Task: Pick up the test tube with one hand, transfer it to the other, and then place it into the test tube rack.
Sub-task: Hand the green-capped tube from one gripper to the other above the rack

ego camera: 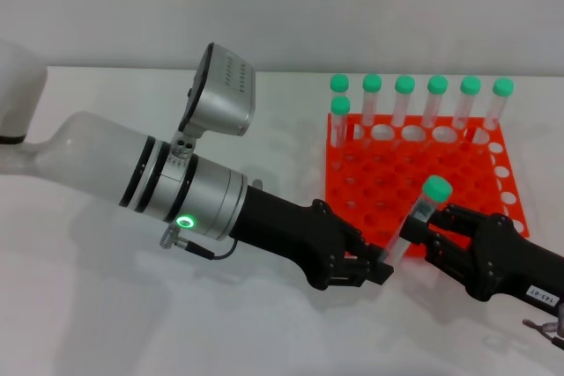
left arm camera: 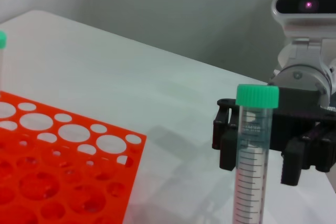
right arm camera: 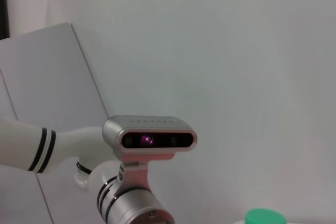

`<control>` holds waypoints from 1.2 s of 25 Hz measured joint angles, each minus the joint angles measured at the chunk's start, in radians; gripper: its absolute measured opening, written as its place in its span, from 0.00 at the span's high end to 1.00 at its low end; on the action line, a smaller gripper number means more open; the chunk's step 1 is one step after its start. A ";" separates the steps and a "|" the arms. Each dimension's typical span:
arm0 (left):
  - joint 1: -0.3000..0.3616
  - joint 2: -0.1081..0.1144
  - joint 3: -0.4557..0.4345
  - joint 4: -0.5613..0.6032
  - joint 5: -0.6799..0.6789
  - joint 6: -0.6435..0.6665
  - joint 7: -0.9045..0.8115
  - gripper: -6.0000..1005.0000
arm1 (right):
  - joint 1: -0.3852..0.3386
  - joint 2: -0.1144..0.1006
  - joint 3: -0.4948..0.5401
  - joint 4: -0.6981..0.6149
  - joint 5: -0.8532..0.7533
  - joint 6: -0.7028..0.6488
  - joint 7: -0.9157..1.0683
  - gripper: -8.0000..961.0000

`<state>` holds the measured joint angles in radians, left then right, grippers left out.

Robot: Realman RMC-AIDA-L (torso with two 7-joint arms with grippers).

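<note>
The test tube [ego camera: 419, 215], clear with a green cap, tilts above the front edge of the orange-red test tube rack [ego camera: 351, 184]. My left gripper [ego camera: 381, 269], on the green-lit arm, is shut on the tube's lower end. My right gripper [ego camera: 423, 235], with the white label, reaches in from the lower right. Its fingers [left arm camera: 227, 150] stand on either side of the tube's upper part [left arm camera: 255, 150] with small gaps. The tube's cap shows at the edge of the right wrist view [right arm camera: 265, 217]. A corner of the rack also shows in the left wrist view [left arm camera: 52, 150].
Several green-capped tubes [ego camera: 404, 87] stand in the rack's back row and one more at its far left corner [ego camera: 340, 107]. The left wrist camera [ego camera: 220, 90] sticks up above the left arm. The white table [ego camera: 132, 305] runs out to the left and front.
</note>
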<state>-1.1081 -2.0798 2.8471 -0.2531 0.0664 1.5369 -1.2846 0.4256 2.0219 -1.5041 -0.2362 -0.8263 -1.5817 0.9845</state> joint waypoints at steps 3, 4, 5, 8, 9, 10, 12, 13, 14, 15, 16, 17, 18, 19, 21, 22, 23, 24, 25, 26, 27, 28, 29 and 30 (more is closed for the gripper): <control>-0.002 0.001 0.000 0.000 0.000 0.000 0.000 0.81 | 0.001 0.000 -0.001 0.000 0.000 0.004 0.000 0.66; -0.004 0.001 0.000 0.000 0.001 0.000 0.000 0.81 | 0.001 0.000 -0.001 0.000 0.000 0.007 0.000 0.66; -0.004 0.001 0.000 0.000 0.001 0.000 0.000 0.81 | 0.001 0.000 -0.002 0.000 0.001 0.009 0.000 0.67; -0.005 0.001 0.000 -0.002 0.001 0.000 0.000 0.81 | 0.001 0.000 -0.003 0.000 0.001 0.012 0.000 0.67; -0.006 0.001 0.000 -0.002 0.002 0.000 -0.001 0.81 | 0.001 0.000 -0.002 0.000 0.001 0.012 0.000 0.68; -0.007 0.001 0.000 -0.003 0.002 0.000 -0.001 0.81 | 0.001 0.001 -0.001 0.000 0.001 0.013 0.000 0.68; -0.008 0.001 0.000 -0.005 0.002 0.000 -0.001 0.81 | 0.001 0.001 0.002 0.000 0.001 0.013 0.001 0.70; -0.008 0.001 0.000 -0.005 0.002 0.000 -0.001 0.81 | 0.001 0.001 0.002 0.000 0.001 0.013 0.001 0.72; -0.008 0.001 0.000 -0.006 0.002 0.000 -0.001 0.81 | 0.000 0.001 0.002 0.000 0.001 0.014 0.001 0.74; -0.008 0.001 0.000 -0.007 0.002 0.000 -0.001 0.81 | 0.000 0.001 0.003 0.000 0.001 0.015 0.001 0.76; -0.007 0.002 0.000 -0.007 0.002 0.000 -0.001 0.81 | 0.000 0.001 0.004 0.001 0.002 0.016 0.001 0.79; -0.007 0.002 0.000 -0.007 0.002 0.000 -0.001 0.81 | 0.000 0.001 0.004 0.002 0.003 0.017 0.001 0.79; -0.007 0.003 0.000 -0.008 0.002 0.000 -0.001 0.81 | -0.001 0.001 0.004 0.003 0.006 0.018 0.001 0.79; -0.006 0.004 0.000 -0.008 0.004 0.001 -0.001 0.81 | -0.001 0.001 0.004 0.005 0.009 0.020 0.001 0.79; -0.004 0.004 0.000 -0.009 0.004 0.003 0.000 0.81 | -0.001 0.001 0.005 0.005 0.013 0.023 0.001 0.79; -0.002 0.005 0.000 -0.010 0.001 0.004 0.002 0.81 | -0.001 0.001 0.005 0.005 0.014 0.024 0.001 0.79; 0.001 0.005 0.000 -0.011 -0.004 0.006 0.003 0.77 | -0.002 0.001 0.005 0.005 0.014 0.024 0.001 0.79; 0.004 0.005 0.000 -0.014 -0.010 0.007 0.004 0.74 | -0.003 0.001 0.005 0.005 0.014 0.025 0.001 0.79; 0.007 0.005 -0.001 -0.017 -0.017 0.009 0.004 0.70 | -0.003 0.001 0.005 0.005 0.015 0.025 0.001 0.79; 0.012 0.005 -0.001 -0.021 -0.031 0.011 0.005 0.66 | -0.003 0.001 0.005 0.004 0.015 0.025 0.001 0.79; 0.017 0.006 -0.001 -0.024 -0.041 0.013 0.005 0.62 | -0.003 0.001 0.005 0.005 0.015 0.025 0.001 0.79; 0.023 0.006 -0.001 -0.026 -0.053 0.013 0.004 0.60 | -0.002 0.001 0.005 0.004 0.016 0.025 0.000 0.79; 0.028 0.006 -0.001 -0.027 -0.063 0.014 0.003 0.57 | -0.002 0.001 0.005 0.005 0.016 0.025 0.000 0.79; 0.034 0.006 -0.001 -0.032 -0.074 0.018 0.003 0.55 | -0.002 0.001 0.005 0.004 0.016 0.025 0.000 0.79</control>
<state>-1.0736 -2.0736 2.8457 -0.2854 -0.0075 1.5552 -1.2814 0.4233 2.0233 -1.4986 -0.2317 -0.8106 -1.5566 0.9849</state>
